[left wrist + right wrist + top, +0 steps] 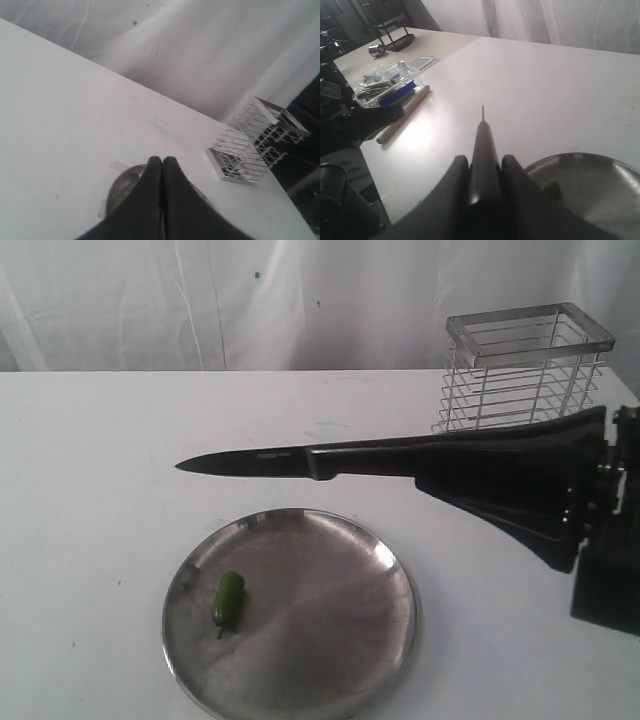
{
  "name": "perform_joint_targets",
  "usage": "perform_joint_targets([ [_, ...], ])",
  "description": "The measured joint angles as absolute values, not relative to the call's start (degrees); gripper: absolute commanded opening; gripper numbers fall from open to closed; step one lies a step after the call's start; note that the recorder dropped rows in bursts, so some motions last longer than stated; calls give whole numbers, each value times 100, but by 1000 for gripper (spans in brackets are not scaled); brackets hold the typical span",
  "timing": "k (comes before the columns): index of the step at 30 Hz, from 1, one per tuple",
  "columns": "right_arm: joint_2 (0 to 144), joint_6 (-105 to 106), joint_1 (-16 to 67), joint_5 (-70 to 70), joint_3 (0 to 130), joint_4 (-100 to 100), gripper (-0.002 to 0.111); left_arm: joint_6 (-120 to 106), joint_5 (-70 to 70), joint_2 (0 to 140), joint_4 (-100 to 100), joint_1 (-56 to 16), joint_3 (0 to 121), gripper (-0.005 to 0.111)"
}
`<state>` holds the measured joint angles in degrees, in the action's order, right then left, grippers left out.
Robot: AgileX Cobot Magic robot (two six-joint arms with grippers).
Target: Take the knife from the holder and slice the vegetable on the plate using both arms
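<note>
The right gripper (pixel 400 468) clamps the knife (pixel 255 460) by its handle, the blade level and pointing to nine o'clock, past the twelve o'clock rim of the plate (pixel 392 558). The left gripper (pixel 162 162) is pressed closed, holding nothing. The vegetable (pixel 229 600) lies on the plate at nine o'clock. The holder (pixel 525 365) stands at one o'clock from the plate.

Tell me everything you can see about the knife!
The knife is slim and dark all over, with a narrow pointed blade and a black handle. It is out of the wire holder. The right claw is shut on its handle, and nothing else touches it. It is held level in the air, tip pointing to the left of the exterior view, clear of the steel plate and the green vegetable.
</note>
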<state>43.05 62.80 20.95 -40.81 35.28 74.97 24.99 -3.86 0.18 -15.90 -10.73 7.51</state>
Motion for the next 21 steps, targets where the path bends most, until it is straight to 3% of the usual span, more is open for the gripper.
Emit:
perform_joint_targets([
  [7, 4734, 7507, 2095, -4250, 3528, 8641, 0, 521, -808, 890, -3223, -1723, 1034, 0],
  [12, 5015, 7978, 2095, -4272, 3528, 9092, 0, -837, -269, 2063, -4118, -2010, 1034, 0],
  [18, 5279, 8293, 2095, -4272, 3734, 9158, 0, -919, 688, 3468, -4115, -2502, 1205, 0],
  [21, 5456, 8331, 2095, -4272, 3950, 9220, 0, -227, 1368, 4181, -3204, -3028, 1445, 0],
])
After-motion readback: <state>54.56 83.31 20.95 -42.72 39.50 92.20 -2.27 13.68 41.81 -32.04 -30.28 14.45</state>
